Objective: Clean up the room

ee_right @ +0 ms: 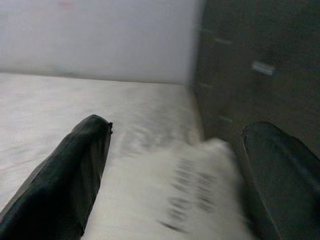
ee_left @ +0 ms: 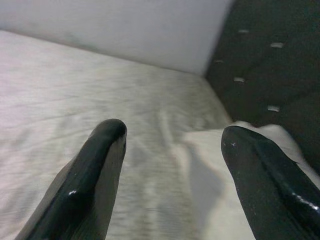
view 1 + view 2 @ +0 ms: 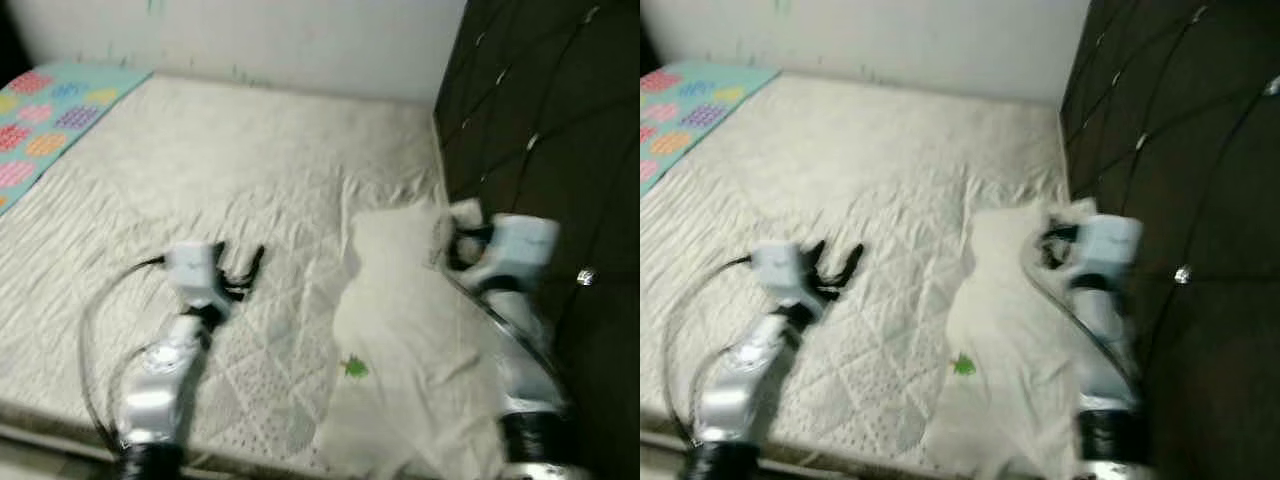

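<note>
A white pillow (image 3: 400,340) with a small green mark (image 3: 354,368) lies crumpled on the cream quilted bed (image 3: 220,170), against the dark headboard. My right gripper (image 1: 180,130) hovers open over the pillow's far end, close to the headboard, with nothing between its fingers. My left gripper (image 3: 240,270) stands open above the bare quilt, to the left of the pillow and apart from it. The left wrist view shows the pillow's edge (image 2: 215,165) just past the gripper's fingertips (image 2: 112,132).
A dark tufted headboard (image 3: 540,120) runs along the bed's right side. A white wall (image 3: 300,40) closes the far end. A turquoise blanket with coloured dots (image 3: 40,115) lies at the far left corner. The picture is blurred.
</note>
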`<state>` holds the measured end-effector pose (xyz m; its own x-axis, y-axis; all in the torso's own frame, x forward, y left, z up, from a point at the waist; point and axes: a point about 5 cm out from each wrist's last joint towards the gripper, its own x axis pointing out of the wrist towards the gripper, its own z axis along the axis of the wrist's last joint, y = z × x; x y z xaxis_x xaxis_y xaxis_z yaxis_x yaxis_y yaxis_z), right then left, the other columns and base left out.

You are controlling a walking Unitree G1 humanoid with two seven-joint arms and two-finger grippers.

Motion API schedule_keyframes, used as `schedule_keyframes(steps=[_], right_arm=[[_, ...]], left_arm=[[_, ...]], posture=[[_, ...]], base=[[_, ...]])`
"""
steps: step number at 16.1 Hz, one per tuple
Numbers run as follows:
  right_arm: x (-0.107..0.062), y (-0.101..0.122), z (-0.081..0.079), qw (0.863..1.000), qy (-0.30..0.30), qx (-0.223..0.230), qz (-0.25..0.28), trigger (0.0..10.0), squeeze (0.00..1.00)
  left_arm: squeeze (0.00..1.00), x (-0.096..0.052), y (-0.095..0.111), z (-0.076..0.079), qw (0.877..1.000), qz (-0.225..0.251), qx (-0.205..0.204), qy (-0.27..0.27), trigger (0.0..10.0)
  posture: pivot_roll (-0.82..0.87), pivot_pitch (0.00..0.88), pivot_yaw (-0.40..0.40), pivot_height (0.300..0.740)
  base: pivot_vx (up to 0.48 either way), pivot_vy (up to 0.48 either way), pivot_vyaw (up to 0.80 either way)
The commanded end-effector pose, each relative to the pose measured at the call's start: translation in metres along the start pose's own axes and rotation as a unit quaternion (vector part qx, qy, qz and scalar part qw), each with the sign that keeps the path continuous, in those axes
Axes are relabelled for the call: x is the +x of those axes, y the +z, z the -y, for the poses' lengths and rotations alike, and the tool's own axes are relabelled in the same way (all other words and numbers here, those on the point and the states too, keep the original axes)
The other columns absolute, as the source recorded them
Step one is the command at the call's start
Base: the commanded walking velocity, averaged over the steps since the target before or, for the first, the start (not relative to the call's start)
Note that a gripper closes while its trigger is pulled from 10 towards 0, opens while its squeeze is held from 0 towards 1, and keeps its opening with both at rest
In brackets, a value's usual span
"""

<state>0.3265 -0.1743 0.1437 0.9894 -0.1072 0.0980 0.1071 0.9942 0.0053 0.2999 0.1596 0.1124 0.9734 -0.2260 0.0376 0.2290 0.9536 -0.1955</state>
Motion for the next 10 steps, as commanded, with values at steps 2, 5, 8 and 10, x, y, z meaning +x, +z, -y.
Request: schedule_keyframes(steps=[2,5,8,10], right_arm=[[-0.005,-0.007,0.0,1.0,-0.001,-0.016,-0.009,10.0,0.0],[-0.008,-0.02,-0.002,0.999,0.002,-0.022,-0.039,10.0,0.0],[-0.013,-0.032,-0.011,0.997,0.013,-0.011,-0.072,10.0,0.0],[-0.017,-0.036,-0.017,0.997,0.02,-0.009,-0.073,10.0,0.0]], left_arm=[[0.0,-0.004,-0.014,-0.001,1.0,-0.018,-0.001,0.003,10.0],[0.0,-0.002,-0.015,0.001,1.0,-0.016,0.002,0.0,10.0],[0.0,-0.005,-0.018,0.008,1.0,-0.019,-0.003,-0.017,10.0],[0.0,-0.008,-0.023,0.009,1.0,-0.023,-0.009,-0.016,10.0]], posture=[[-0.02,0.0,-0.029,0.74],[-0.02,0.0,-0.043,0.74],[-0.03,0.0,-0.028,0.74],[-0.03,0.0,-0.014,0.74]], base=[[0.0,0.0,-0.21],[0.0,0.0,-0.47],[0.0,0.0,-0.17],[0.0,0.0,0.0]])
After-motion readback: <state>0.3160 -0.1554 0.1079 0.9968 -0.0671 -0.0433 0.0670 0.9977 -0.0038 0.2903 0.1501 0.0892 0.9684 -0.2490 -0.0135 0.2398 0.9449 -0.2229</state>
